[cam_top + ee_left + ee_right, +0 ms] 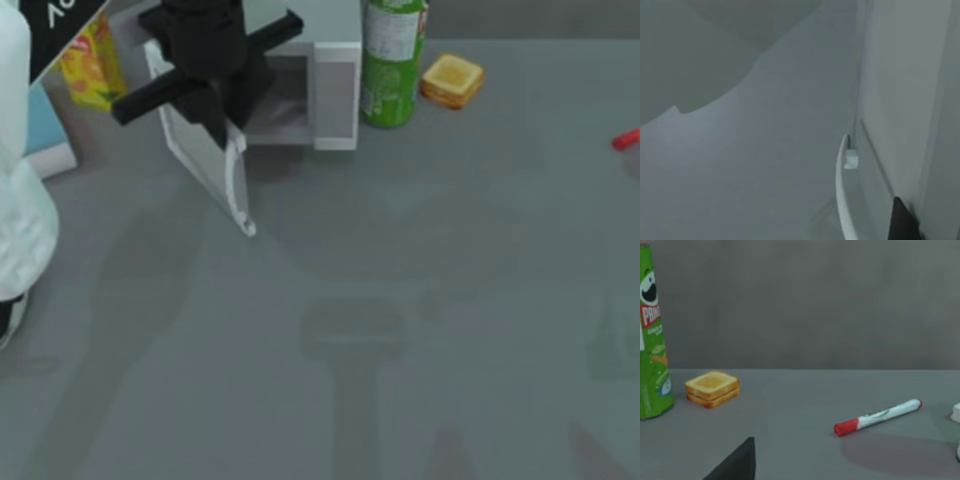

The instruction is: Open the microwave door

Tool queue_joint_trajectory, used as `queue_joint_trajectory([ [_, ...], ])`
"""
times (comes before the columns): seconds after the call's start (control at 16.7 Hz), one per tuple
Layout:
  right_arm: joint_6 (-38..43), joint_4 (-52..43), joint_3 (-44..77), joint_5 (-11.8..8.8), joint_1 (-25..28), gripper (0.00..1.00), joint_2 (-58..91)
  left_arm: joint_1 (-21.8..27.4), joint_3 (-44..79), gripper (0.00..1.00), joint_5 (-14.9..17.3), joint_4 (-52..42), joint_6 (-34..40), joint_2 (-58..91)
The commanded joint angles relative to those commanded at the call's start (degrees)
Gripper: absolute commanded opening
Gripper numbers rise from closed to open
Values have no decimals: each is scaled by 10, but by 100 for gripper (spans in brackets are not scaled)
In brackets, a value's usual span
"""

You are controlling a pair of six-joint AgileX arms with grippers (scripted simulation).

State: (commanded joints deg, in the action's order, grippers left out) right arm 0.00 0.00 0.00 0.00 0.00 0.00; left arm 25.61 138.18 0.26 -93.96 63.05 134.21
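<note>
The microwave [335,75] stands at the table's back, left of centre, with its grey control strip on the right of its front. The microwave door [205,160] is swung far out toward the front left, and the cavity shows behind it. My left gripper [222,125] sits over the door's top edge, shut on the door's handle. In the left wrist view the curved white handle [842,200] runs beside the door panel [900,100], and one black fingertip [902,222] is tucked between them. My right arm is out of the top view; a black part of its gripper [739,466] shows in its wrist view.
A green can [393,60] stands right of the microwave, with a toast sandwich [452,80] beside it. A red-capped marker [877,417] lies at the far right. A yellow-orange carton [90,65] and a blue-and-white object [45,135] sit at the back left.
</note>
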Motion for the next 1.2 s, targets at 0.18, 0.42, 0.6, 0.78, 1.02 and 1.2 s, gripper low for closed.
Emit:
queue_joint_trajectory([
  [0.18, 0, 0, 0, 0, 0, 100, 0, 0, 0, 0, 0, 0, 0, 0],
  [0.42, 0, 0, 0, 0, 0, 100, 0, 0, 0, 0, 0, 0, 0, 0],
  [0.6, 0, 0, 0, 0, 0, 100, 0, 0, 0, 0, 0, 0, 0, 0],
  [0.78, 0, 0, 0, 0, 0, 100, 0, 0, 0, 0, 0, 0, 0, 0],
  [1.02, 0, 0, 0, 0, 0, 100, 0, 0, 0, 0, 0, 0, 0, 0],
  [1.2, 0, 0, 0, 0, 0, 100, 0, 0, -9, 0, 1, 4, -2, -8],
])
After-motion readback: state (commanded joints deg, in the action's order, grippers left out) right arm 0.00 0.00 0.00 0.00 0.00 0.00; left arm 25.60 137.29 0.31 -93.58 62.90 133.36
